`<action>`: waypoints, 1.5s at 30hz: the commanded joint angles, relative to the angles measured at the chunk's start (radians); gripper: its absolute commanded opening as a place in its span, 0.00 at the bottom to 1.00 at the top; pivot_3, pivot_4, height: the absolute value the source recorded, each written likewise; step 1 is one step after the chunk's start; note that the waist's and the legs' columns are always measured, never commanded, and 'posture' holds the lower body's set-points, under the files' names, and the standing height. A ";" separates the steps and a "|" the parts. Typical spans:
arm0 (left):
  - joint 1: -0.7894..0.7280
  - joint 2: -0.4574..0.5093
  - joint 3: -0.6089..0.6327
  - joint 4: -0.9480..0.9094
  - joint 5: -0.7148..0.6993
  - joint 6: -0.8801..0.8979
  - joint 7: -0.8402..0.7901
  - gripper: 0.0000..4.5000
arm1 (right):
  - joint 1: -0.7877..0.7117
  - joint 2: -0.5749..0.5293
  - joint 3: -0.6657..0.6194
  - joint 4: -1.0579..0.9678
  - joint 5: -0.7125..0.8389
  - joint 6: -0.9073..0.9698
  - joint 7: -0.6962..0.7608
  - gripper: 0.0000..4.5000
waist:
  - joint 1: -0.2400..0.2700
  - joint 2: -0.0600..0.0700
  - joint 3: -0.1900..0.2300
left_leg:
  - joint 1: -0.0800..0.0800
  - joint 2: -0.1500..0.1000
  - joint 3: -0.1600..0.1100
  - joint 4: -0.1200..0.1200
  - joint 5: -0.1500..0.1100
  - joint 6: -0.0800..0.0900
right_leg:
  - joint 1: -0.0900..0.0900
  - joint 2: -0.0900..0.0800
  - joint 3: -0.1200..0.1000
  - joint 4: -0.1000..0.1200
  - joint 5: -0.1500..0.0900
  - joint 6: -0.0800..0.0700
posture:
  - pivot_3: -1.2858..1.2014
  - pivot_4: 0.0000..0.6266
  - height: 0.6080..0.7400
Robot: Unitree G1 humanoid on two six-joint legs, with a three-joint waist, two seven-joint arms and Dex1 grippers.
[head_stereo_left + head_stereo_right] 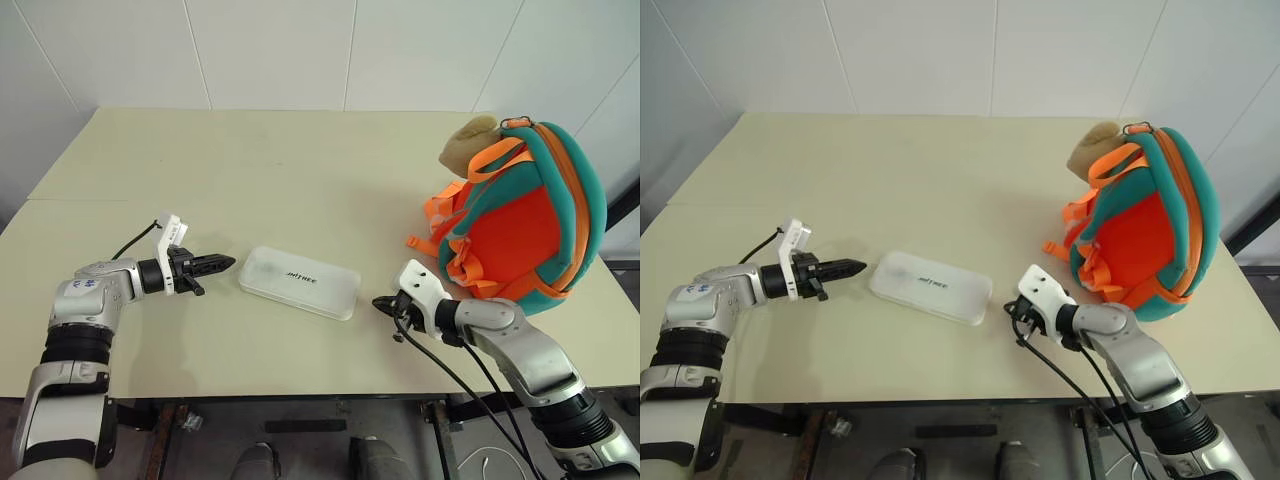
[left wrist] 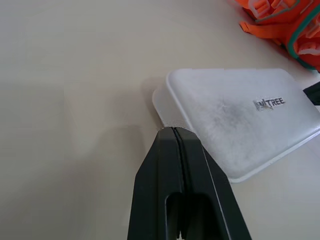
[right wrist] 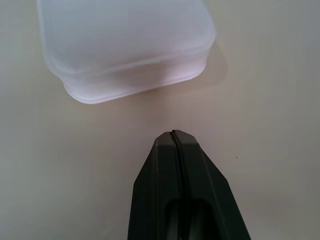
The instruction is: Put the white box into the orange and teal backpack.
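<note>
With fingers pressed together, the left gripper (image 1: 222,264) and right gripper (image 1: 383,303) flank the white box (image 1: 299,282); squeeze its ends evenly before lifting toward the orange and teal backpack (image 1: 525,215).

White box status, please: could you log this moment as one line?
white box: flat on table | left tool: shut, beside it | right tool: shut, opposite end | backpack: upright

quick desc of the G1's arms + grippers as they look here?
Silver-grey arm links with black joint rings. Left gripper and right gripper: two black tapered fingers each, white wrist brackets. Black cables trail from both wrists. Blue handwriting marks the left arm.
</note>
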 commanded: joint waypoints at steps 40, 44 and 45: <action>0.184 0.055 -0.084 -0.557 -0.049 0.463 -0.090 0.00 | -0.080 -0.094 0.005 -0.101 0.069 0.079 0.252 0.00 | -0.001 0.000 0.000 | 0.000 0.000 -0.001 0.000 0.000 0.000 | 0.000 0.000 0.000 0.000 0.000 0.000 | 0.52 0.24 1.00; 0.197 0.059 -0.073 -0.582 -0.058 0.489 -0.077 0.00 | -0.067 -0.104 0.016 -0.092 0.053 0.076 0.256 0.00 | 0.000 0.000 0.000 | 0.000 0.000 -0.001 0.000 0.000 0.000 | 0.000 0.000 0.000 0.000 0.000 0.000 | 0.52 0.24 1.00; 0.198 0.060 -0.071 -0.582 -0.059 0.491 -0.074 0.00 | -0.064 -0.106 0.018 -0.091 0.050 0.074 0.255 0.00 | -0.001 0.000 0.000 | 0.000 0.000 -0.001 0.000 0.000 0.000 | 0.000 0.000 0.000 0.000 0.000 0.000 | 0.52 0.24 1.00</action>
